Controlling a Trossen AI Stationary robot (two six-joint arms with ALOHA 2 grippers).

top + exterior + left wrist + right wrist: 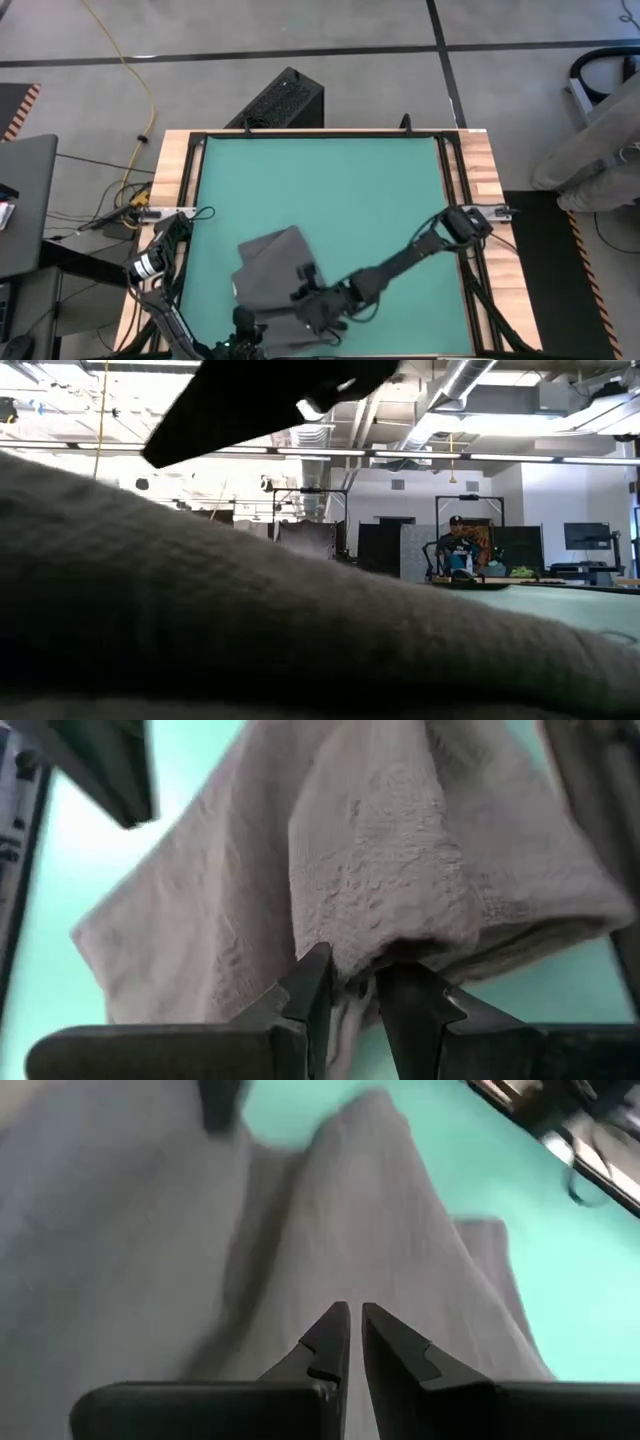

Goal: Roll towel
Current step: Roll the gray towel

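While the green mat (320,180) is mostly bare, the towel (275,270) lies crumpled at its near edge, not yet rolled. Only the left gripper (348,992) pinches a towel fold, so the rolling itself seems to remain.

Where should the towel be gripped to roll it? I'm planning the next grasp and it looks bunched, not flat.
Probably the towel's near edge, approached from the table's front, where one gripper already pinches it: left gripper holds a raised fold and right gripper holds nothing. The cloth lies partly folded on the green mat, so the front hem looks like the most accessible starting line.
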